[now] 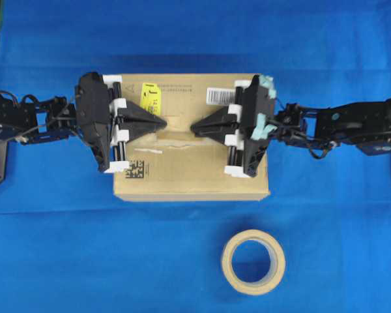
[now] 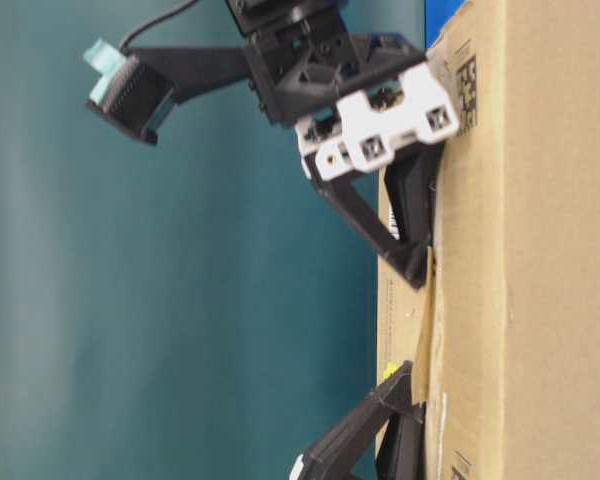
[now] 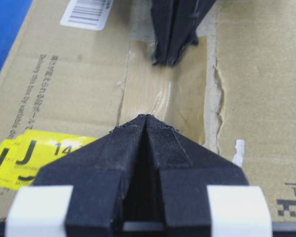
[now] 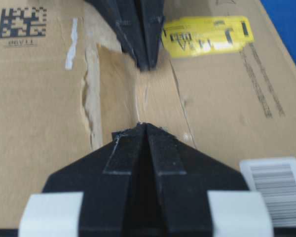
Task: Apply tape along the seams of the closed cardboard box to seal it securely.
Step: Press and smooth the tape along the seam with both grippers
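Both my hands, left hand [image 1: 161, 122] and right hand [image 1: 195, 127], pinched closed and empty, press the tan-brown rectangular tape piece [image 3: 163, 89] onto the brown cardboard box [image 1: 189, 179]; next, smooth outward.

Yellow sticker [image 3: 34, 155]: it sits on the cardboard box [image 1: 182, 179] just left of my left gripper [image 3: 147, 118] jaws; I read a bold black "J", then "14", the rest hidden behind my jaw.
Side print [image 3: 32, 91]: a line of small grey characters runs along the box top ahead and left of my left jaws; too fine for me to read.
Barcode label [image 4: 281, 185]: white, beside my right gripper [image 4: 147, 126] jaws; bars only, digits unreadable.
Square code [image 4: 22, 24]: black, far left of my right jaws; caption beneath looks like "06V11", unsure.
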